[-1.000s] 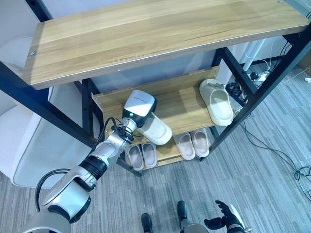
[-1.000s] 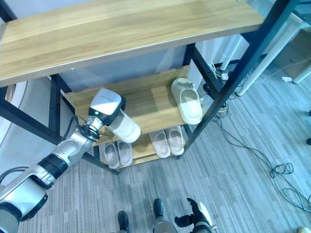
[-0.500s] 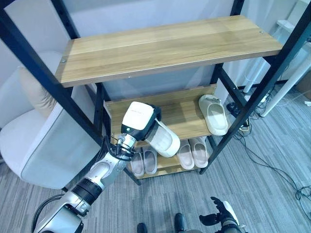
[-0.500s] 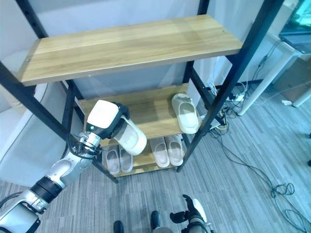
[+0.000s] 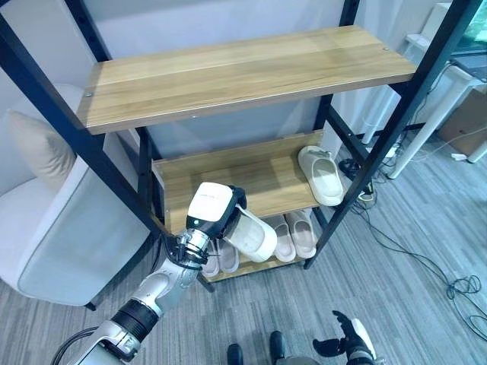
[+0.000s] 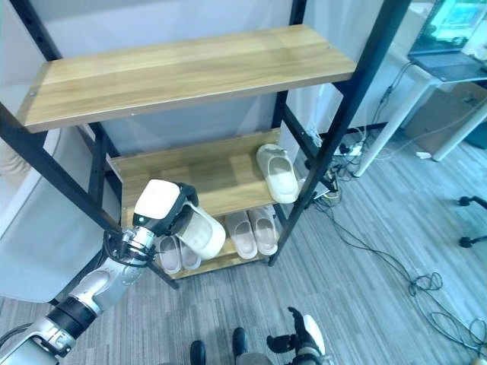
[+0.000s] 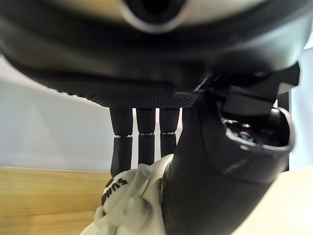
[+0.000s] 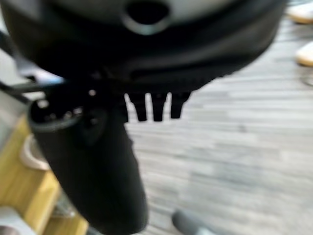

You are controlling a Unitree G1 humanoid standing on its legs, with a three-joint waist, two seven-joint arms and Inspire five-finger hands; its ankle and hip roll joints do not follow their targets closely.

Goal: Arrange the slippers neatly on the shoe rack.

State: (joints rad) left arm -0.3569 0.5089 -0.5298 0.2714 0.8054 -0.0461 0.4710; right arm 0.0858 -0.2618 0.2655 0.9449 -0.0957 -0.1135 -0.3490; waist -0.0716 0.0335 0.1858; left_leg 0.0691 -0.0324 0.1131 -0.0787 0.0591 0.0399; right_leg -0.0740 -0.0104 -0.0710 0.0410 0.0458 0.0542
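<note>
My left hand (image 5: 218,214) is shut on a cream slipper (image 5: 253,236), thumb (image 7: 222,181) and fingers curled round it. It hangs at the front left edge of the rack's middle shelf (image 5: 228,169), heel pointing right and down. A matching slipper (image 5: 320,174) lies at the right end of that shelf. On the bottom shelf one pale pair (image 5: 294,233) sits at the right. Another pair (image 6: 171,253) at the left is partly hidden behind my hand. My right hand (image 5: 342,347) hangs low over the floor with relaxed fingers, holding nothing.
The rack has a bare wooden top shelf (image 5: 243,72) and black metal posts (image 5: 365,163). A white padded chair (image 5: 53,228) stands against its left side. Cables (image 5: 456,285) trail on the grey floor at the right, near a white desk (image 6: 449,76).
The camera has pulled back, so the whole rack sits differently in view. My left hand, still holding the slipper, has stayed at about the same height.
</note>
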